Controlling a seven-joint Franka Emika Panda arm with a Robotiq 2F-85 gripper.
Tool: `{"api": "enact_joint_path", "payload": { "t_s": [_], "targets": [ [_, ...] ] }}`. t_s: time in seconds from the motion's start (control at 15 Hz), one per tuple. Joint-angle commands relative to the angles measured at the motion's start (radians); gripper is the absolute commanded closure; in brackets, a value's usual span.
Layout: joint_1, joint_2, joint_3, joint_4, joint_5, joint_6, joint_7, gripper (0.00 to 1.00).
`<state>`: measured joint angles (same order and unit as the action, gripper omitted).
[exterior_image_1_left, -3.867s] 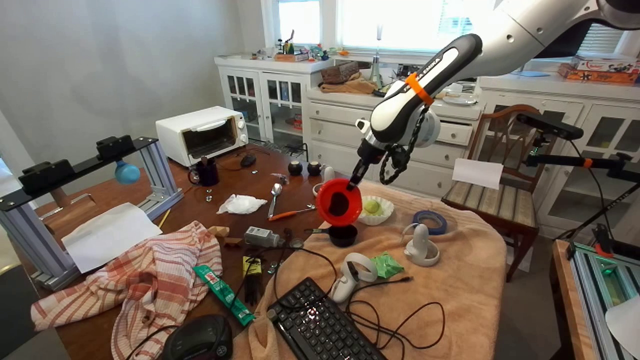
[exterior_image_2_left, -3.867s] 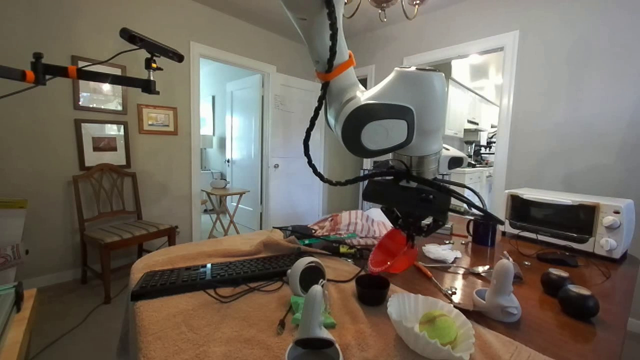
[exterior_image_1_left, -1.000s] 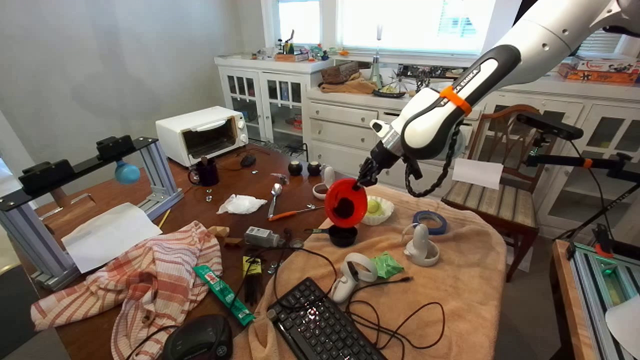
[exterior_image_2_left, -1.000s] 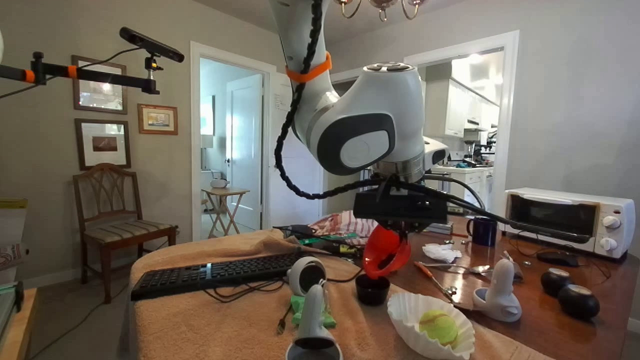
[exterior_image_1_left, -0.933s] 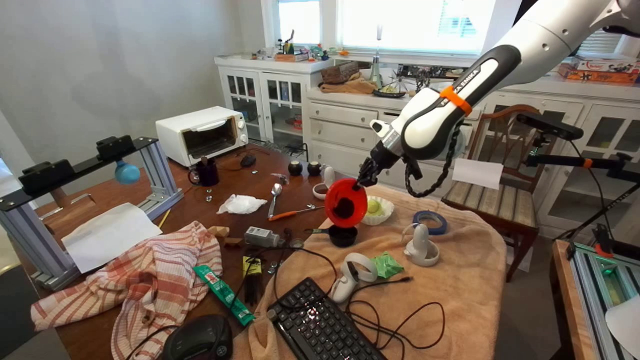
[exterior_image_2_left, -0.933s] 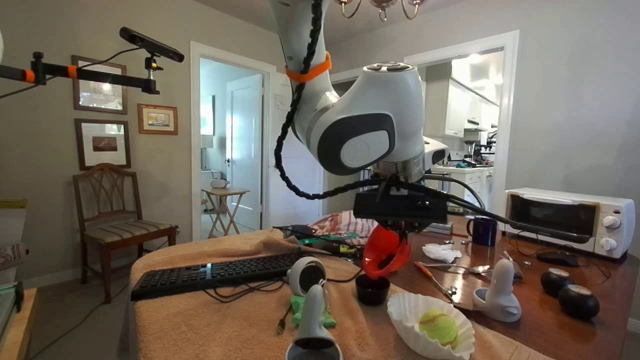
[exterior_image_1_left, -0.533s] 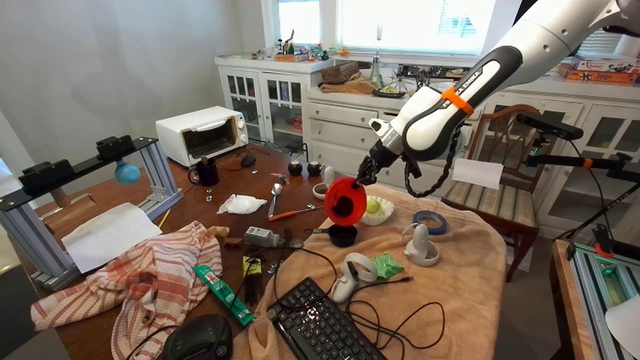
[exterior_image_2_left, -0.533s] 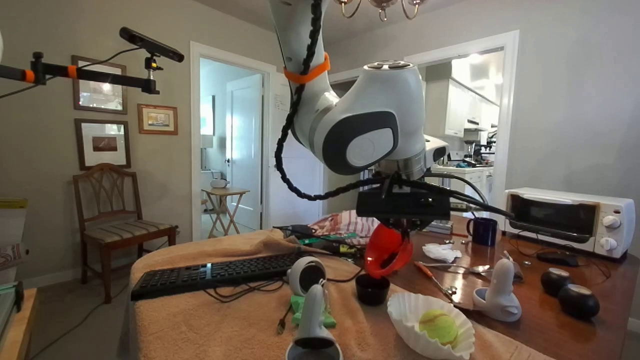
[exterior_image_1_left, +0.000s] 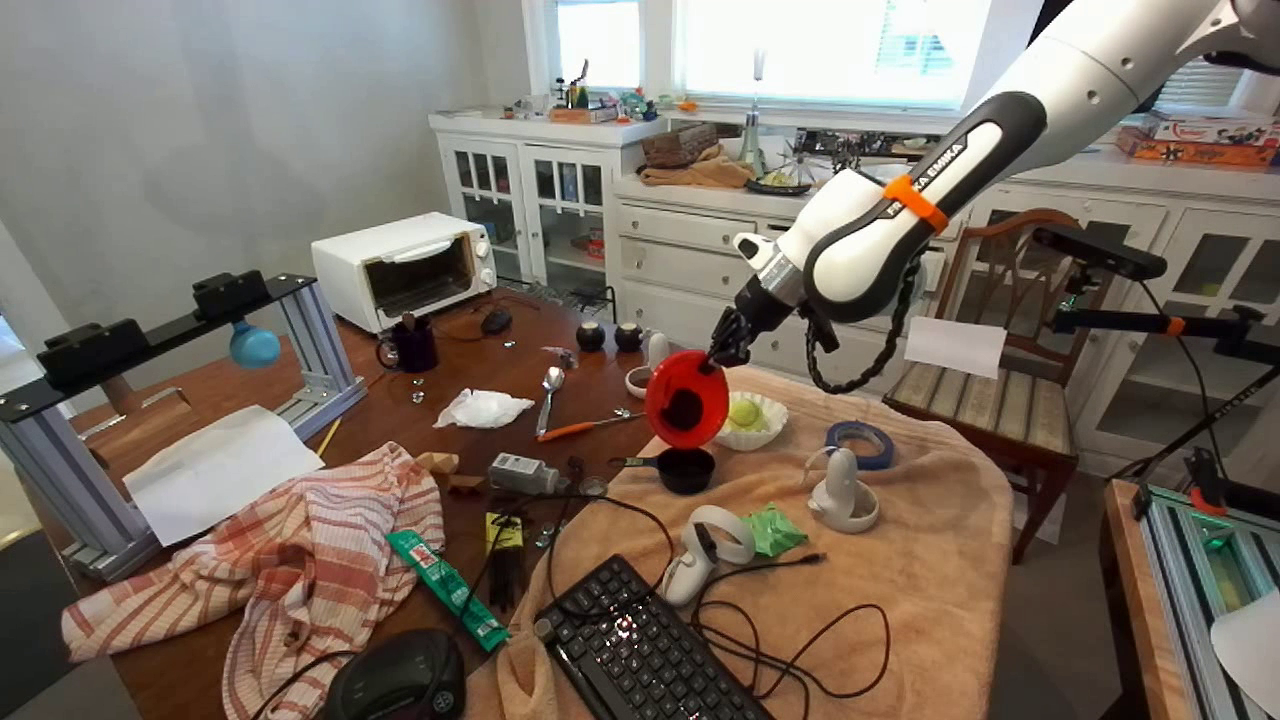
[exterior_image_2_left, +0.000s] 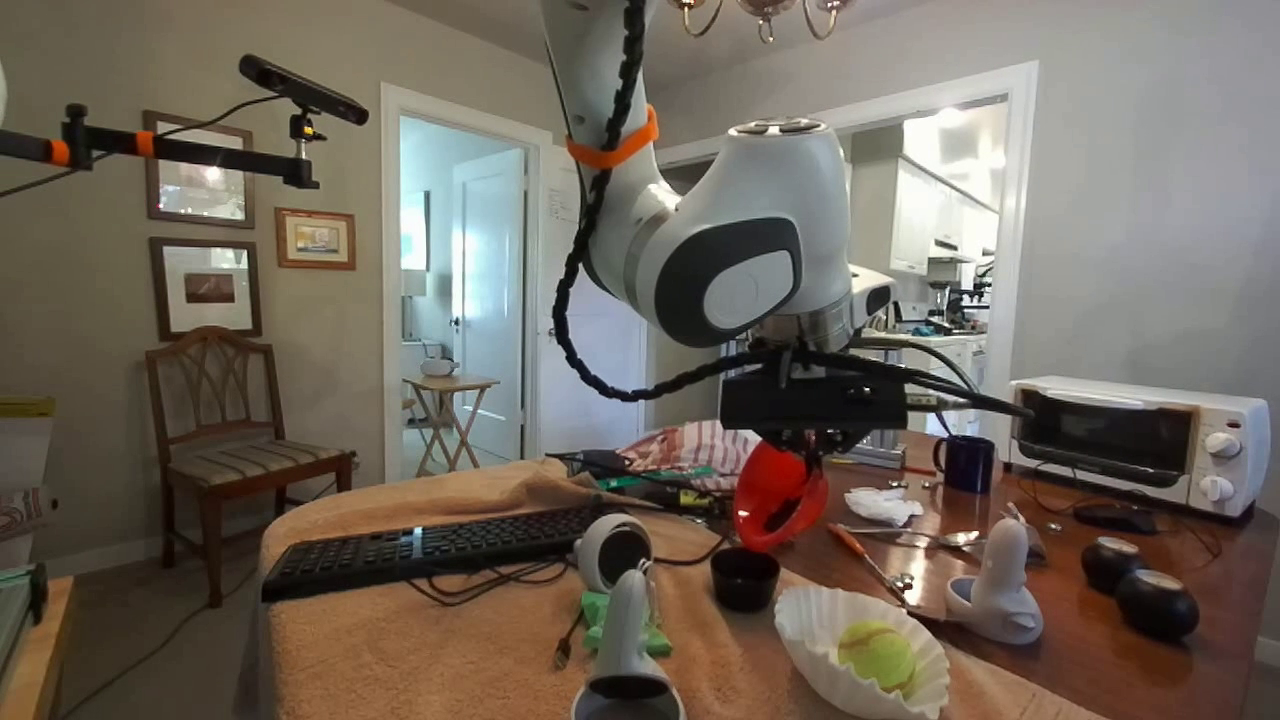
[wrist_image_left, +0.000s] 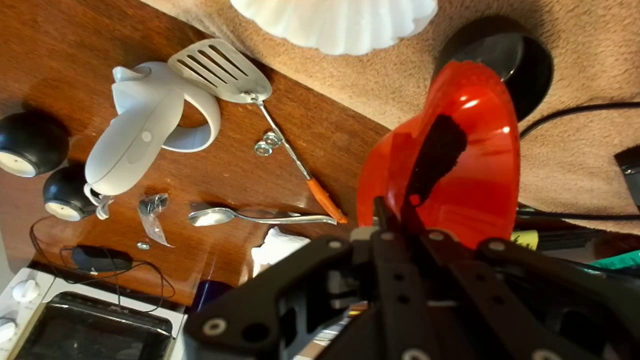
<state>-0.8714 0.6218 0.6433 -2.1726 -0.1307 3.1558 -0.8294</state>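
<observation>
While the gripper is clamped on its rim, the red bowl has risen slightly over the last second — its lower edge now just above the black cup, noted at the bowl's six o'clock in an exterior view. Dark matter, apparently loose and granular, remains inside; the bowl is therefore judged not emptied. White fluted dish, holding a tennis ball: five o'clock of the bowl, in an exterior view. Slotted spatula, wrist view: toward ten o'clock — lying on the wooden table.

The end effector grips a red bowl.
</observation>
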Motion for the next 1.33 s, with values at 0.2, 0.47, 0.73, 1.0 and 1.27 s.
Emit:
{"api": "enact_joint_path", "payload": {
  "t_s": [0.2, 0.47, 0.73, 1.0, 1.27],
  "targets": [
    [0.018, 0.012, -0.013, -0.013, -0.079, 0.064, 0.014, 0.99],
    [0.036, 0.014, -0.034, -0.031, -0.138, 0.155, 0.037, 0.99],
    [0.05, 0.009, -0.044, -0.056, -0.11, 0.203, 0.001, 0.99],
    [0.073, 0.004, -0.067, -0.072, -0.107, 0.221, -0.004, 0.99],
    [0.105, -0.001, -0.108, -0.083, -0.121, 0.225, 0.004, 0.99]
  ]
}}
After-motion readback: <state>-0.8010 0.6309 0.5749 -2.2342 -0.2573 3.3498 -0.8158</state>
